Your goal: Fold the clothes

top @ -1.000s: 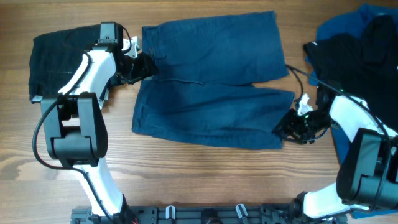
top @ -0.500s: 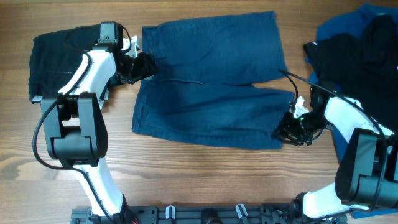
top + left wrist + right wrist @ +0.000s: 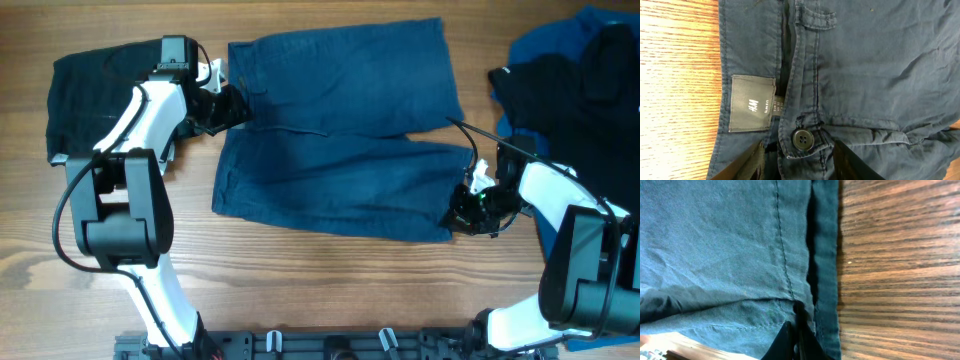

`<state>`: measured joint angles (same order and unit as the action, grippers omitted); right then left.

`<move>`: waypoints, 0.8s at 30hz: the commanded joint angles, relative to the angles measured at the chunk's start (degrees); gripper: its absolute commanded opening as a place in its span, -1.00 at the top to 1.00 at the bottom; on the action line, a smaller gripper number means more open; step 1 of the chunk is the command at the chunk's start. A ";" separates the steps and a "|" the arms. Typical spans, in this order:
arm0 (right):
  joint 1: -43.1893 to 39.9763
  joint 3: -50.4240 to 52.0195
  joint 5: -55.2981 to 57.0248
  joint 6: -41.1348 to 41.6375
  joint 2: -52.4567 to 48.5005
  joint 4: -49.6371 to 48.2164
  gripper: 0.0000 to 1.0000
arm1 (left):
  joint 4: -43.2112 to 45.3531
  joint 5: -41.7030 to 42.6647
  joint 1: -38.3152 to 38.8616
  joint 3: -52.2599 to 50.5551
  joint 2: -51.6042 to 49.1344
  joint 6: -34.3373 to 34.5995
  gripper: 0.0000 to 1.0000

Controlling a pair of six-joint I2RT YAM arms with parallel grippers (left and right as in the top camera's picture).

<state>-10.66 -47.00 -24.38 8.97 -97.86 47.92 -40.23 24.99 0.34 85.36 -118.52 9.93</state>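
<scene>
Dark navy shorts (image 3: 340, 130) lie flat on the wooden table, waistband to the left and legs to the right. My left gripper (image 3: 228, 105) sits at the waistband's middle. In the left wrist view its jaws (image 3: 800, 160) stand apart, straddling the buttoned tab (image 3: 802, 139) next to the sewn label (image 3: 752, 103). My right gripper (image 3: 462, 215) is at the near leg's hem corner. In the right wrist view the right gripper (image 3: 799, 340) is shut, pinching the shorts' hem fabric (image 3: 825, 255) at the seam.
A black garment (image 3: 90, 90) lies at the far left under the left arm. At the right, a black garment (image 3: 580, 80) lies on top of a brighter blue one (image 3: 600, 20). Bare wood (image 3: 300, 280) shows in front of the shorts.
My right gripper has come down a little onto the leg hem and closed on it. The left arm has stayed in place at the waistband.
</scene>
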 commanded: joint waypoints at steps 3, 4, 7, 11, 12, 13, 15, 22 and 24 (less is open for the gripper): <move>0.15 0.61 -0.94 0.00 -0.04 -0.15 0.91 | -0.74 0.94 0.28 -0.02 -0.55 -0.68 0.04; 0.15 0.61 -0.94 0.00 -0.04 -0.17 0.91 | -1.18 0.94 0.46 -0.11 -0.81 -0.70 0.04; 0.15 0.61 -0.96 0.02 -0.04 -0.44 0.91 | -1.86 0.94 0.94 -0.31 -2.08 -0.72 0.07; 0.15 0.61 -0.94 0.00 -0.04 -0.48 0.91 | -3.28 0.96 0.94 -0.35 -3.32 -0.70 0.27; 0.15 0.61 -0.94 0.02 -0.04 -0.57 0.91 | -3.48 0.96 0.94 -0.35 -3.32 -0.70 0.35; 0.15 0.61 -0.94 0.02 -0.04 -0.59 0.91 | -3.80 0.96 0.94 -0.35 -3.32 -0.68 0.54; 0.15 0.61 -0.94 0.02 -0.04 -0.52 0.91 | -4.35 0.92 0.94 -0.35 -3.32 -0.70 0.79; -0.85 -0.35 0.63 0.07 0.35 3.67 0.91 | 1.38 -3.06 0.94 -0.35 -3.32 -0.70 0.92; -2.23 -0.76 0.57 0.17 1.75 4.98 0.91 | 2.36 -4.07 0.94 -0.39 -3.34 -0.70 0.92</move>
<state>-11.03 -46.96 -24.38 8.93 -97.84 51.68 -39.59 24.03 1.13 85.01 -121.30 9.54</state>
